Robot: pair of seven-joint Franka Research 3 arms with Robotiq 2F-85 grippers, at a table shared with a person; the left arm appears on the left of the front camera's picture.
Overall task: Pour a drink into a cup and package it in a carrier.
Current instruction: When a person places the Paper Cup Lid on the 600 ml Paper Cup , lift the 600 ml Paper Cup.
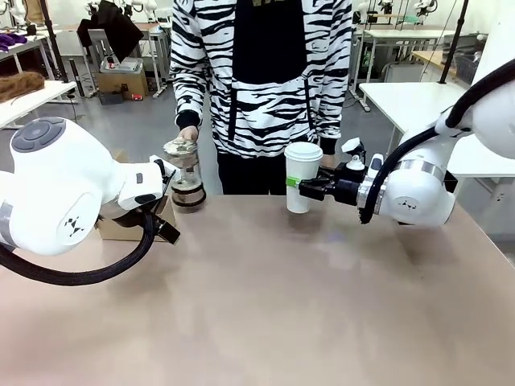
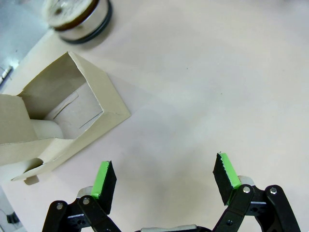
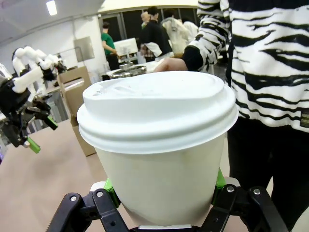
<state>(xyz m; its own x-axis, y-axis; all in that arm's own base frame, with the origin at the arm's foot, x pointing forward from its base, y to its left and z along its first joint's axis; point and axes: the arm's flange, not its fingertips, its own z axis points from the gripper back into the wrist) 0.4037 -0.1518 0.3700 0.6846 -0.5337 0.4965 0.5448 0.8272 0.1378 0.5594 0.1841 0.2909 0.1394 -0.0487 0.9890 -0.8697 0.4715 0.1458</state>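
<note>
A white paper cup (image 1: 302,178) with a white lid stands upright near the table's far edge, its base at or just above the tabletop. My right gripper (image 1: 300,187) is shut on its side. In the right wrist view the cup (image 3: 159,145) sits between the green pads (image 3: 110,186). The brown cardboard carrier (image 1: 119,228) lies at the far left, half hidden behind my left arm. My left gripper (image 2: 165,176) hangs open over bare table, just right of the carrier (image 2: 63,121), with nothing between its fingers. Something white and rounded shows inside the carrier.
The person stands at the far side, with one hand (image 1: 187,133) on top of a clear glass jug (image 1: 185,173) beside the carrier. The jug (image 2: 77,17) shows at the top of the left wrist view. The table (image 1: 265,305) is tan.
</note>
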